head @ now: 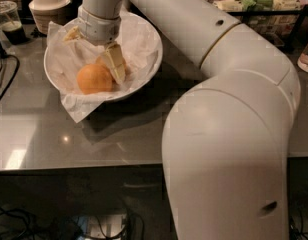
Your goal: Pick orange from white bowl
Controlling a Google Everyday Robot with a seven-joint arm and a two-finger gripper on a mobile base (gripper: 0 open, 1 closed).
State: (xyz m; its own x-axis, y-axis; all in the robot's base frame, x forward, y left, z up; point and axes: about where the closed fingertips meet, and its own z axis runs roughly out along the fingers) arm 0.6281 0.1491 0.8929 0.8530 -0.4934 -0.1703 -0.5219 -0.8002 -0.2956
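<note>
nearest the camera, the robot's thick white arm (229, 149) fills the lower right of the frame and hides much of the grey glossy table (69, 144) behind it; below the table's front edge everything is dark and hard to make out. on the table's left part, a corner of crumpled white paper (76, 109) spills over the near rim of the white bowl (146, 79), which stands upright in the upper left of the frame, mouth up, looking wider left to right than front to back. the orange (94, 78) lies on the paper in the near half of the bowl; it is round, with no long axis or stem end to be seen. the gripper (101, 59) reaches down into the bowl just behind and above the orange, spread open: one cream finger (115, 63) leans against the fruit's upper right side, and another pale tip shows well apart at the wrist's left. the wrist covers the bowl's far rim. a black cable (1, 84) loops at the left edge. farther back, a cream lidded container (48, 1) and a plastic cup (9, 21) of dark drink stand in the top left corner; a tray (264, 4) of packets, partly cut off, sits at the top right.
</note>
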